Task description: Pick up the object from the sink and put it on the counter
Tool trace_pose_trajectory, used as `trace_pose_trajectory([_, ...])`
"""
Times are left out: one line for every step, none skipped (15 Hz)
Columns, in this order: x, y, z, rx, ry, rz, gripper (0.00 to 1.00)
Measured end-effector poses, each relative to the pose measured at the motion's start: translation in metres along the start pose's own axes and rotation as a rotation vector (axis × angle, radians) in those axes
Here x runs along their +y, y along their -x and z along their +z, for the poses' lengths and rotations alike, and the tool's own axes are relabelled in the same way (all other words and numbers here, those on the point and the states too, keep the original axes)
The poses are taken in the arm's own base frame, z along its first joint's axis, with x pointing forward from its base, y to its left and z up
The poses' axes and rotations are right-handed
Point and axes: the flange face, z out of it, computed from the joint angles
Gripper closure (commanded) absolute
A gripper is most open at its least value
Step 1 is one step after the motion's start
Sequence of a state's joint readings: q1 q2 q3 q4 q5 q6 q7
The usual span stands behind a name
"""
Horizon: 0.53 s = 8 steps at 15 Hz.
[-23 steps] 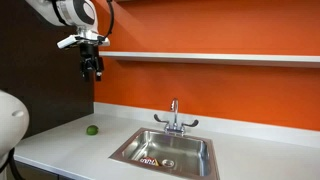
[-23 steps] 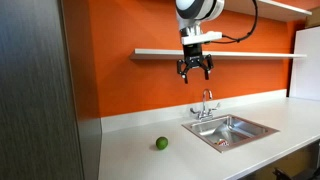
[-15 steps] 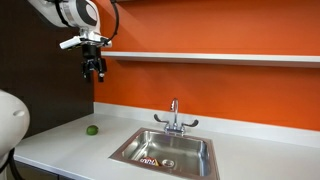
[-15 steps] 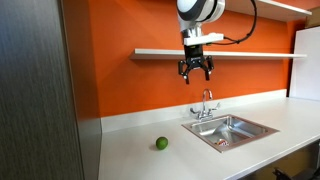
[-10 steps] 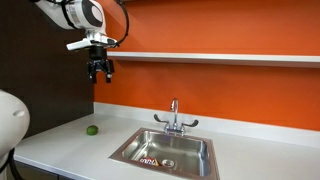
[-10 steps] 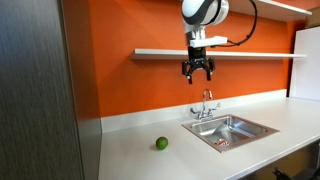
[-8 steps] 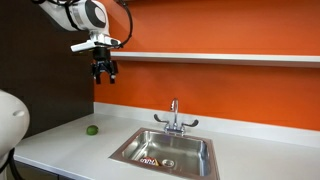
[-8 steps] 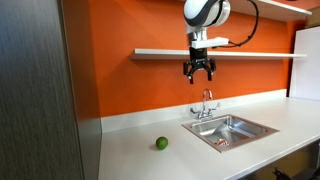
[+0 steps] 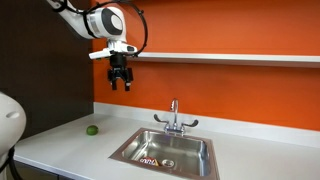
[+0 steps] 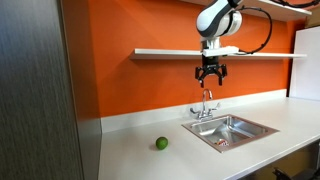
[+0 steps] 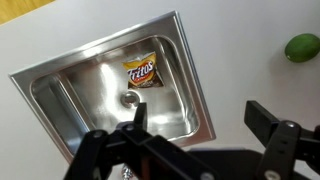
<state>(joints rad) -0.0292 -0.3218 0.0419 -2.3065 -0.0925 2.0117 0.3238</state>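
The object, a small red, white and yellow crinkly packet (image 11: 143, 72), lies flat on the sink floor next to the round drain; it also shows in both exterior views (image 9: 150, 160) (image 10: 221, 142). The sink (image 9: 133, 147) (image 10: 262, 128) (image 11: 60, 90) is a stainless basin with a chrome faucet (image 9: 174, 118). It is set in the light grey-white counter (image 9: 60, 150) (image 10: 130, 160) (image 11: 240, 70). My gripper (image 9: 120, 84) (image 10: 210, 77) (image 11: 200, 118) is open and empty, high in the air above the counter and sink, far above the packet.
A small green fruit (image 9: 91, 129) (image 10: 160, 143) (image 11: 303, 46) rests on the counter beside the sink. A white wall shelf (image 9: 220, 58) (image 10: 160, 52) runs along the orange wall at gripper height. A dark panel (image 10: 40, 90) stands at the counter's end.
My gripper has moved sideways through the air from over the counter near the fruit toward the sink, staying open at about the same height. The packet and fruit have not moved.
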Motion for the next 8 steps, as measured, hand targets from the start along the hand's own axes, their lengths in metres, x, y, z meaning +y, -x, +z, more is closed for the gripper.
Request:
trace_pose_trajectory([0.008,-0.004,0.007,-0.004,-0.002,0.018,0.00])
trace_pose_trajectory([0.016,-0.008,0.015,-0.007,-0.002,0.035,0.00])
trace_pose_trajectory([0.023,-0.012,0.023,-0.011,0.001,0.048,0.00])
trace_pose_trajectory([0.030,-0.017,0.032,-0.013,0.005,0.060,0.00])
trace_pose_trajectory([0.036,-0.021,0.041,-0.018,0.009,0.071,0.00])
trace_pose_trajectory([0.041,-0.025,0.050,-0.022,0.013,0.080,0.00])
trace_pose_trajectory([0.046,-0.029,0.060,-0.029,0.016,0.090,0.00])
trace_pose_trajectory([0.051,-0.033,0.070,-0.036,0.018,0.098,0.00])
